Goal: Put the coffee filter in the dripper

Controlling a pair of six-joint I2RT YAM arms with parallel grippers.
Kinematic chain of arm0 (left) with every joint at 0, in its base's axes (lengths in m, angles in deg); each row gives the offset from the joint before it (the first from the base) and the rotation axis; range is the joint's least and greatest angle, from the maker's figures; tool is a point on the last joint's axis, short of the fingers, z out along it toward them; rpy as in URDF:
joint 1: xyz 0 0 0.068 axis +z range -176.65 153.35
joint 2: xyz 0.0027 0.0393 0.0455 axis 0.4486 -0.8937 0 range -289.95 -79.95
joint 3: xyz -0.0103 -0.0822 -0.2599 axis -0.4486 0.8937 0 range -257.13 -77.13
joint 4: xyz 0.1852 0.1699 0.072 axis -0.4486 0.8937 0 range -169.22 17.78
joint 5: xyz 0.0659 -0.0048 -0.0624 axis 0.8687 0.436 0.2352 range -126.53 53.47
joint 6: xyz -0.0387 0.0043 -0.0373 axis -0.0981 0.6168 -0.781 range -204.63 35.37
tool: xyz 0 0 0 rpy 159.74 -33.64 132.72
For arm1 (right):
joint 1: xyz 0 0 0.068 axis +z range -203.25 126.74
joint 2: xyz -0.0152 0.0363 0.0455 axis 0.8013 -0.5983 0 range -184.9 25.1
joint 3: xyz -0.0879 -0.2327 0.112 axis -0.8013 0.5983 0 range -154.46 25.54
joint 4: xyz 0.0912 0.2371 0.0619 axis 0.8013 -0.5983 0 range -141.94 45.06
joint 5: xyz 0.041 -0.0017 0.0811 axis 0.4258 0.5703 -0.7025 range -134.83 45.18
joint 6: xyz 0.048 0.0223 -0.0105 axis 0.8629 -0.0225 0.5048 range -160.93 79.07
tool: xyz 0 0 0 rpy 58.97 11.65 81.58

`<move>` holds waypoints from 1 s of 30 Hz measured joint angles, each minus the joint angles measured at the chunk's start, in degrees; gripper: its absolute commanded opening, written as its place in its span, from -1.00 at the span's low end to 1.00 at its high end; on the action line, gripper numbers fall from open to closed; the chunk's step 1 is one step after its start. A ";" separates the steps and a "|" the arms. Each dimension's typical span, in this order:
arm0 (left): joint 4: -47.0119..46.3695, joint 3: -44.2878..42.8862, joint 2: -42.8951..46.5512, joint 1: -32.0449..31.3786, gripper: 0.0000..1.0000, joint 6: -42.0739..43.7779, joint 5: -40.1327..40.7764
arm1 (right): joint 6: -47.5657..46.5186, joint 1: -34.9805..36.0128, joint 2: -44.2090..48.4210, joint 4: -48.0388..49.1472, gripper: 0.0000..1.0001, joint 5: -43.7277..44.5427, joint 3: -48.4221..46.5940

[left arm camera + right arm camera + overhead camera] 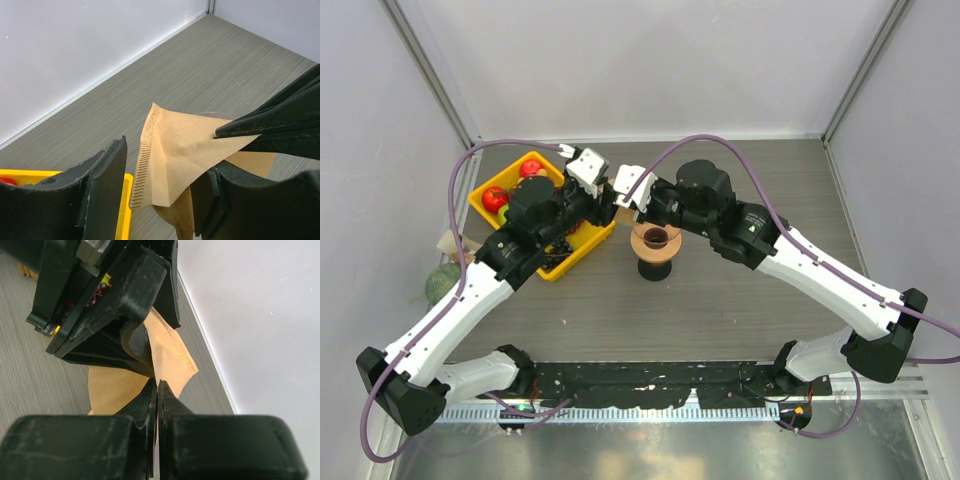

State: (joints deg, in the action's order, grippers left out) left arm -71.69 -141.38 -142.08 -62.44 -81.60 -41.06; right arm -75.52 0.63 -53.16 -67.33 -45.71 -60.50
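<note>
both arms reach in, grippers meeting just beyond dripper (655,240); right gripper (157,390) pinched tight on filter (185,150), held in the air; left gripper (160,175) wide open, fingers straddling it

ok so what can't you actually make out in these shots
- filter: in the top view it is almost all hidden between the left gripper and right gripper. In the left wrist view its bottom runs behind a finger and off the frame.
- dripper: in the top view it is too small to tell if anything is inside.
- tray: in the top view the left arm covers much of it.
</note>
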 measured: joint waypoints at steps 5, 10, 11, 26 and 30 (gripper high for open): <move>0.28 0.37 0.44 -0.11 0.43 0.70 -0.46 | -0.50 0.00 -0.22 0.00 -0.90 1.22 -0.76; 3.58 -0.22 1.62 -0.11 0.33 0.94 -1.09 | -1.60 0.00 -0.22 -0.63 -0.90 1.79 -0.79; 4.09 -0.63 1.55 -0.11 0.29 0.94 -1.05 | -1.75 0.00 -0.22 -0.90 -0.90 1.77 -0.79; 5.86 -2.25 -0.37 -0.11 -0.53 -1.95 -2.36 | -0.63 0.02 -1.55 -1.01 -0.90 3.63 -2.16; 5.31 -1.95 -0.37 -0.11 -1.00 -6.16 -2.51 | 0.96 0.02 -1.53 1.77 -0.82 5.60 -2.08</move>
State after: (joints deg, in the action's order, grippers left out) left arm -66.38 -143.32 -142.45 -62.55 -87.76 -43.58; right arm -74.56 0.65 -54.69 -65.56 -40.11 -62.57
